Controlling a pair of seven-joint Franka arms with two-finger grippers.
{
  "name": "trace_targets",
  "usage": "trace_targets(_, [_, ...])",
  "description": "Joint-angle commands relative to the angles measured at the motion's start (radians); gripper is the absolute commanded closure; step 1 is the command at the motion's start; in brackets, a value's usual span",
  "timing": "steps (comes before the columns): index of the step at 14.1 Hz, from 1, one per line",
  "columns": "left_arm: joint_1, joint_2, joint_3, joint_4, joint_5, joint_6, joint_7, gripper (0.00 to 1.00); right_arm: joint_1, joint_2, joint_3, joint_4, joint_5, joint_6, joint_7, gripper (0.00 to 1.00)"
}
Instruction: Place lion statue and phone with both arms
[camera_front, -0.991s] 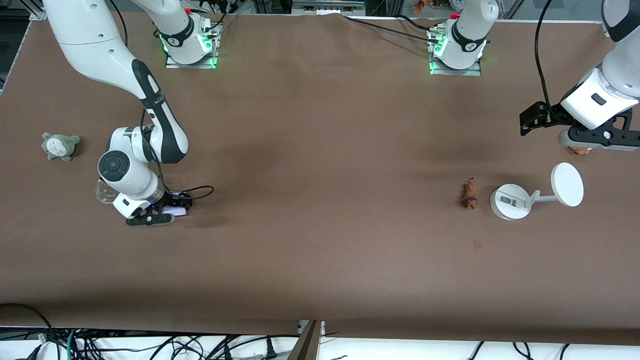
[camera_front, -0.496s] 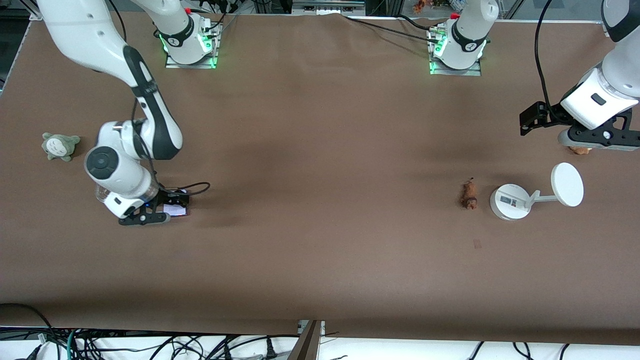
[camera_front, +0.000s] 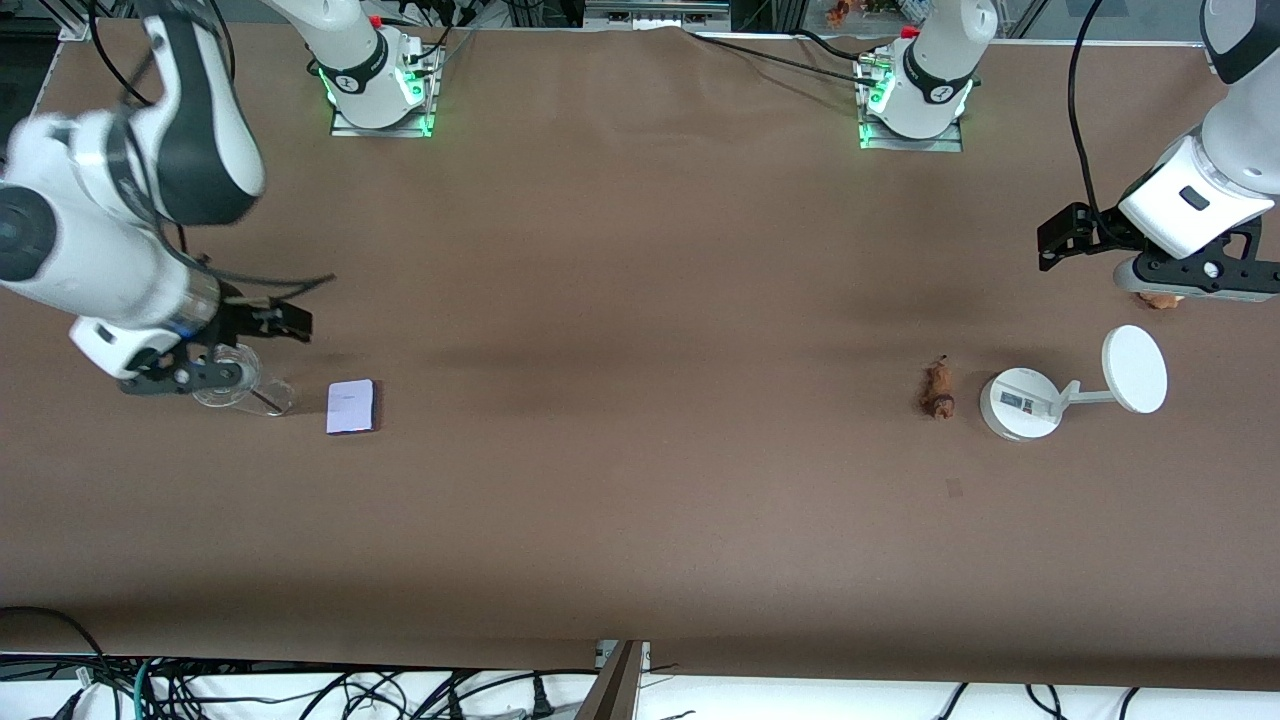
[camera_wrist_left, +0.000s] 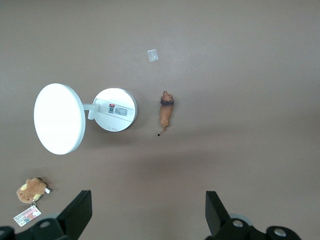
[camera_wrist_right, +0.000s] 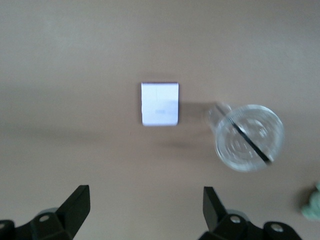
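Jaws: right gripper (camera_front: 185, 375) fingers apart, empty, up over clear glass cup (camera_front: 228, 380); left gripper (camera_front: 1190, 285) spread wide, empty, waiting over tan plush (camera_front: 1160, 299).
Change: right arm was down on phone (camera_front: 351, 406) 1 s ago, now lifted clear, so phone looks placed.
Phone: flat on table (camera_front: 640, 500), beside cup, long axis running toward front cam.
Lion statue (camera_front: 938, 390): lying beside white stand (camera_front: 1020, 403), long axis near-far, tail tip toward bases; prob. done too.

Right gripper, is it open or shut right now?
Open. The right gripper shows its two fingers spread wide with nothing between them, above the phone lying flat on the table.

Tan plush toy (camera_front: 1160, 298) half under left gripper (camera_front: 1190, 290)
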Motion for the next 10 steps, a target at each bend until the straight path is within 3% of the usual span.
trace_targets(1, [-0.01, -0.005, 0.003, 0.001, 0.008, -0.008, -0.011, 0.0, -0.01, 0.027, 0.004, 0.193, 0.016, -0.217, -0.002, 0.0])
trace_targets(5, [-0.007, -0.005, -0.002, 0.001, 0.008, -0.022, -0.006, 0.0, -0.01, 0.025, -0.023, 0.323, 0.005, -0.403, -0.02, 0.0])
trace_targets(10, [-0.007, -0.005, -0.003, 0.003, 0.008, -0.022, -0.009, 0.0, -0.01, -0.038, -0.03, 0.262, 0.004, -0.432, -0.014, 0.0])
